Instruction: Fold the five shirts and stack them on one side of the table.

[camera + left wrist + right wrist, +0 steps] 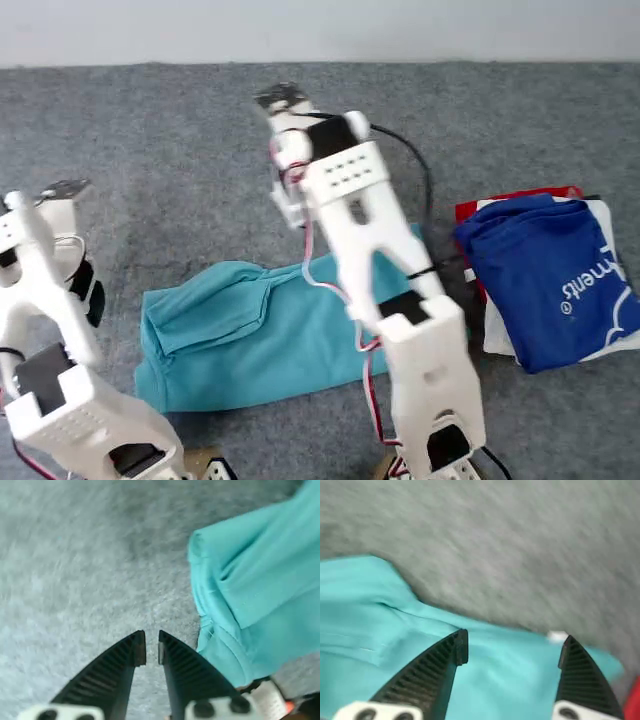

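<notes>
The teal shirt lies partly folded on the grey table, its cloth under my right gripper and its bunched edge just to one side of my left gripper. My right fingers are spread wide, with nothing between them but the teal cloth below; whether the tips touch it I cannot tell. My left fingers are pressed almost together, a thin slit between the tips, pinching nothing, over bare table apart from the shirt. Off beyond my right fingers, on the side away from my left ones, a blue shirt tops a folded stack over white cloth and red cloth; it bears white lettering, which I leave unread
</notes>
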